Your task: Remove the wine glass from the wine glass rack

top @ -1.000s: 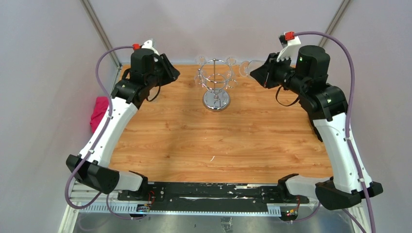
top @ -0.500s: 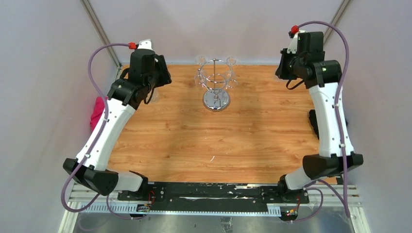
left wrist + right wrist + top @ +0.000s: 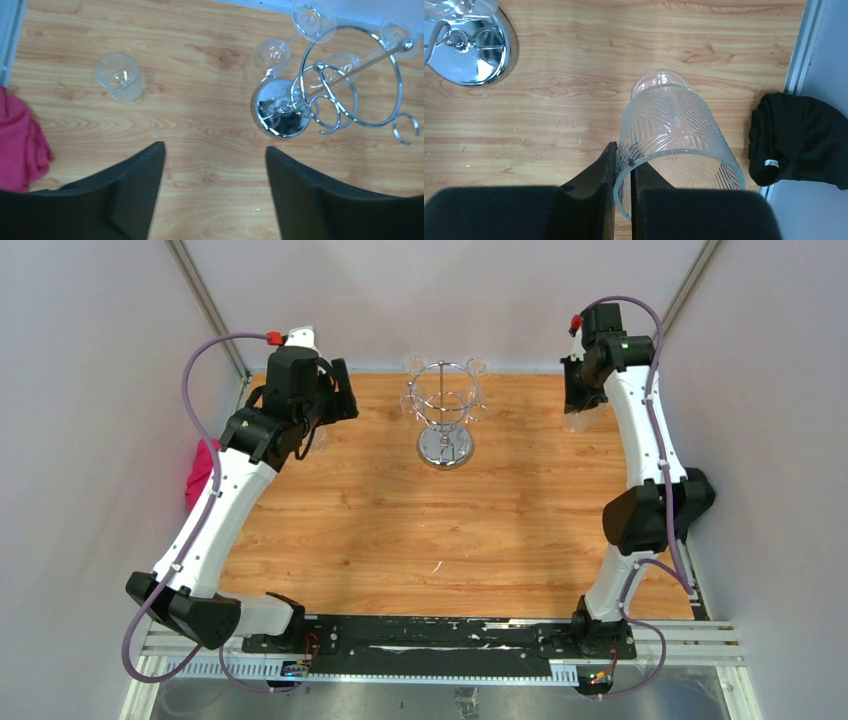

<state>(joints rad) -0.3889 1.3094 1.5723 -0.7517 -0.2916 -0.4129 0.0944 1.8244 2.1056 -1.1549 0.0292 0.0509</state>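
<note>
Wooden table (image 3: 400,530) — pale lilac walls (image 3: 450,290)

Chrome rack (image 3: 280,115); clear line-etched glass (image 3: 674,125); pink cloth (image 3: 20,140); black cloth (image 3: 799,135); wood-grain table (image 3: 549,115).

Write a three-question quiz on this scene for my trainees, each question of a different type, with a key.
1. Short answer: in the left wrist view, a lone glass stands on the table between the wine glass rack and a cloth. What colour is the cloth?
2. True or false: the left gripper is shut on that glass.
3. Multiple choice: the right gripper pinches A) the rack's post, B) the wall of a patterned glass, C) nothing.
Key: 1 pink; 2 false, it is open and empty; 3 B.
</note>
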